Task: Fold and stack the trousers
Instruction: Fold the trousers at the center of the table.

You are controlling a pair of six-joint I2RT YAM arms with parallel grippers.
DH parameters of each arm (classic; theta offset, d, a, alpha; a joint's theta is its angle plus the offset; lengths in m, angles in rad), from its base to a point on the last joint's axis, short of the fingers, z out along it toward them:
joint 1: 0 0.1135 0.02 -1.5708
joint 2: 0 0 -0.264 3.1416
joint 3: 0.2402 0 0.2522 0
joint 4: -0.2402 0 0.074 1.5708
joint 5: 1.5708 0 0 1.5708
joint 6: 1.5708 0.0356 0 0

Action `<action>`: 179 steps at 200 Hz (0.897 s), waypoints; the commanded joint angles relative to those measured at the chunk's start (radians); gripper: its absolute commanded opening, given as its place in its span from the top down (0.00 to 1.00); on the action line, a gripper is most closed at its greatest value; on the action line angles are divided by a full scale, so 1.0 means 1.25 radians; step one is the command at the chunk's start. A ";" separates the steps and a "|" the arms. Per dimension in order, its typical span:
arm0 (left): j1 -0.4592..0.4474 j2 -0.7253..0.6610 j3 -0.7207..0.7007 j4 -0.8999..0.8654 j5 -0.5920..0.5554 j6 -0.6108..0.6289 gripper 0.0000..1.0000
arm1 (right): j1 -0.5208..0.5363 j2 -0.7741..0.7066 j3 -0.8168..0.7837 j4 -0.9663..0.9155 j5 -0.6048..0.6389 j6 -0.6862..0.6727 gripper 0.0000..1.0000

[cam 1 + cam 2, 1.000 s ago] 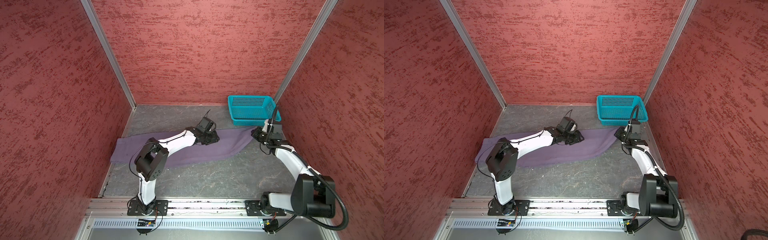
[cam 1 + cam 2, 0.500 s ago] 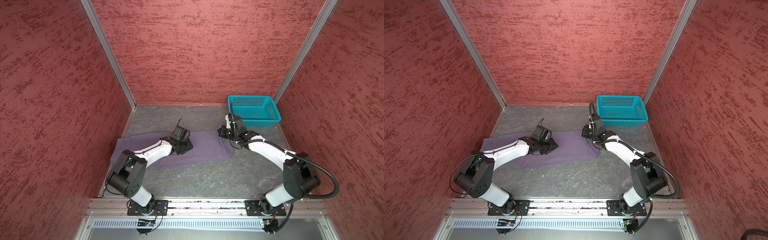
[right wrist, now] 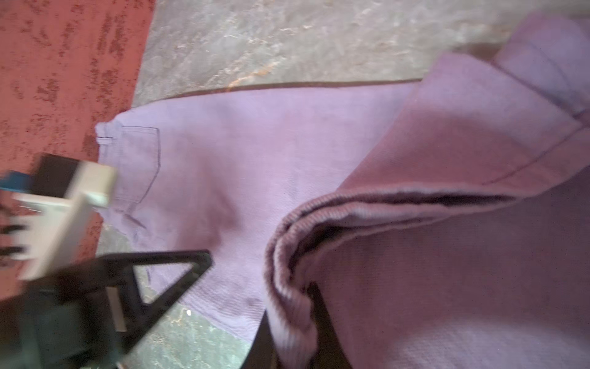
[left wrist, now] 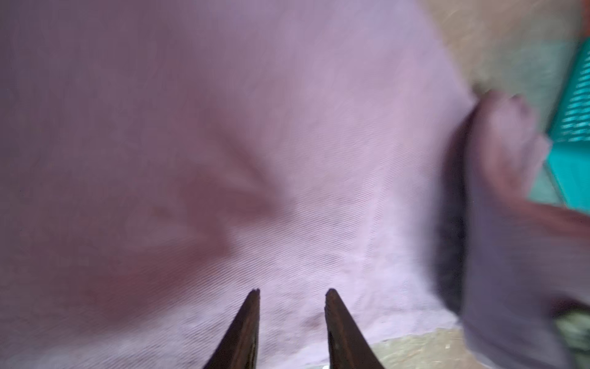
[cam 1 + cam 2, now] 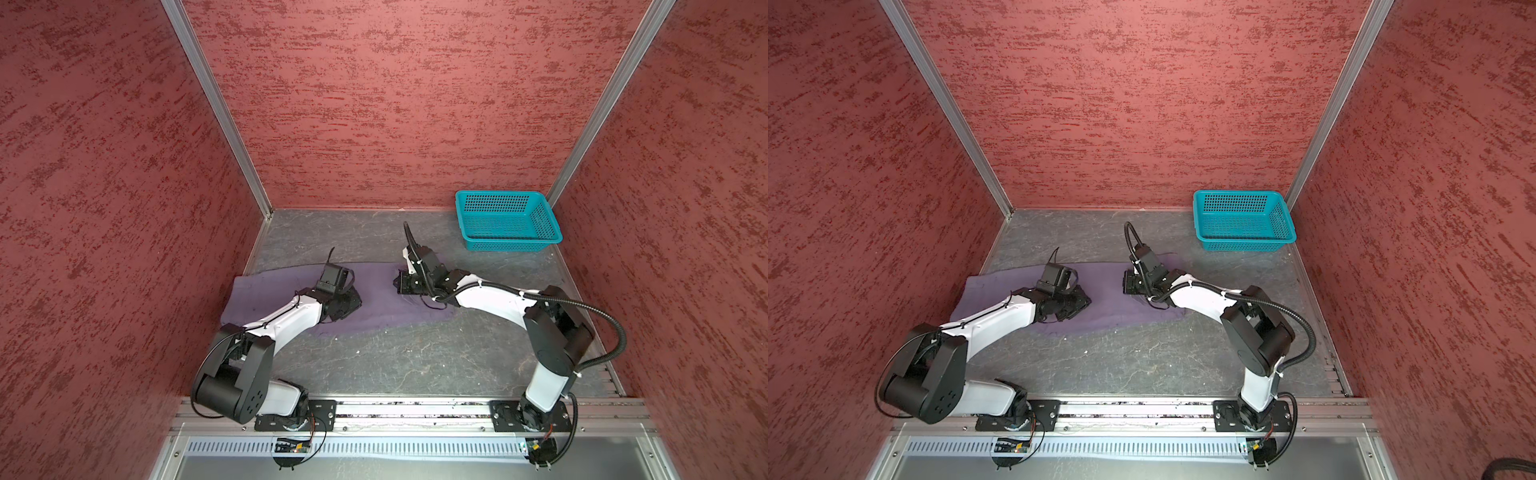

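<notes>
The purple trousers (image 5: pixel 374 301) lie stretched across the middle of the grey table in both top views (image 5: pixel 1100 301). My right gripper (image 5: pixel 399 284) is shut on the hem of a leg (image 3: pixel 287 255), which hangs lifted and doubled back over the flat cloth (image 3: pixel 239 143). A stitched pocket (image 3: pixel 140 166) shows at the waist end. My left gripper (image 5: pixel 351 305) hovers low over the middle of the trousers (image 4: pixel 223 127). It stands open (image 4: pixel 292 292), with only flat cloth showing between its fingertips (image 4: pixel 253 300). The two grippers face each other a short way apart.
An empty teal perforated basket (image 5: pixel 509 245) stands in the far right corner (image 5: pixel 1241 245). Red textured walls close the table on three sides. Bare grey table (image 5: pixel 415 357) runs between the trousers and the front rail with the arm bases.
My right gripper has swung left from beside the basket, drawing the leg end over the trousers. My left gripper has pulled back leftwards along the cloth, and its jaws have narrowed a little.
</notes>
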 commanded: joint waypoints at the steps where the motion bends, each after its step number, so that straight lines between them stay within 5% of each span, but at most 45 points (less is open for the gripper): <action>1: 0.004 0.022 -0.027 0.044 -0.009 0.005 0.66 | 0.015 0.016 0.049 0.038 -0.010 0.009 1.00; 79: 0.000 0.092 -0.046 0.095 0.009 -0.007 0.69 | 0.075 0.103 0.109 0.013 -0.033 -0.002 1.00; 165: 0.010 0.021 0.019 -0.074 -0.065 0.023 0.64 | 0.148 0.139 0.071 -0.088 0.045 -0.116 1.00; 179: 0.014 0.006 0.023 -0.105 -0.078 0.023 0.62 | 0.162 0.147 0.068 -0.095 0.055 -0.137 0.83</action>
